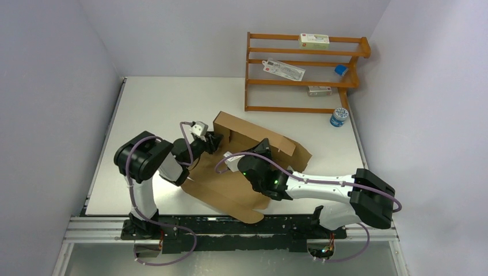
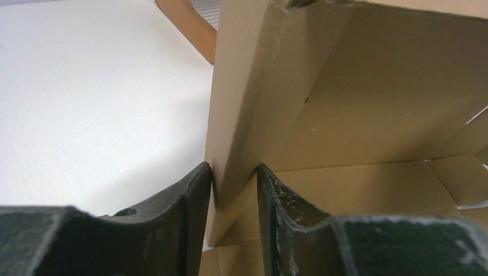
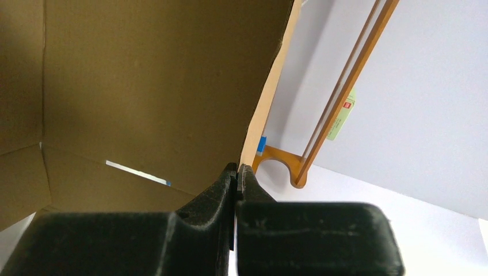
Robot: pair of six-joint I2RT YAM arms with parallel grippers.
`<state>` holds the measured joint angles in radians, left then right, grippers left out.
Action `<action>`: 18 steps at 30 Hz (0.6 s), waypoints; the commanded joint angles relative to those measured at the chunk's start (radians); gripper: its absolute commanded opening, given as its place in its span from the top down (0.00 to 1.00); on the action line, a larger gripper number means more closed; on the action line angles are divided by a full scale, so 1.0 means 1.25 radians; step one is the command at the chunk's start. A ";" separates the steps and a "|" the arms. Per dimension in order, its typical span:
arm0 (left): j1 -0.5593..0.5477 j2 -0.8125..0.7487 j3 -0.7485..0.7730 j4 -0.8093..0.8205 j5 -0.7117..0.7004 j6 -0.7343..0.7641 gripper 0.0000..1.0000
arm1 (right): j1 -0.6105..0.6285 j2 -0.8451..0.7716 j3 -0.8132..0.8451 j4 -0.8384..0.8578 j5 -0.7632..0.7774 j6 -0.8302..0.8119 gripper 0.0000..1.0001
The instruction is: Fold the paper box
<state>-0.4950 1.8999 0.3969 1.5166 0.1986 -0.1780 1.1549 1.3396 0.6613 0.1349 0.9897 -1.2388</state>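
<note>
Matt cardboard, scuffed black fingers, pale tabletop.
The paper box (image 1: 221, 192) is brown corrugated cardboard, dull and faintly fibrous, rougher at its cut edges. The fingers (image 2: 190, 218) look like matt black plastic with a grainy skin, marked by pale scratches. The tabletop (image 1: 161, 109) is white, matt and finely textured. The rack (image 1: 248, 75) is orange-brown wood with a light varnish sheen. The arm shells (image 1: 141, 158) are smooth white and black plastic, slightly glossy.
</note>
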 commanded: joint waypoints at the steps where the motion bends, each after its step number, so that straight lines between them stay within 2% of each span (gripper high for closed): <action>1: -0.022 0.036 0.045 0.167 -0.077 0.019 0.58 | 0.015 0.015 0.014 -0.089 -0.088 0.034 1.00; 4: -0.027 0.059 0.062 0.190 -0.090 0.017 0.54 | 0.016 0.013 0.018 -0.099 -0.096 0.041 1.00; 7: -0.027 0.081 0.084 0.197 -0.101 0.021 0.55 | 0.016 0.014 0.019 -0.105 -0.100 0.044 1.00; 15: -0.035 0.126 0.091 0.252 -0.156 0.005 0.70 | 0.016 0.014 0.025 -0.133 -0.111 0.065 1.00; 18: -0.050 0.113 0.080 0.251 -0.225 0.016 0.72 | 0.016 0.012 0.028 -0.141 -0.113 0.073 1.00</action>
<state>-0.5388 2.0342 0.5114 1.5269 0.0456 -0.1680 1.1568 1.3396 0.6964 0.0555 0.9565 -1.1843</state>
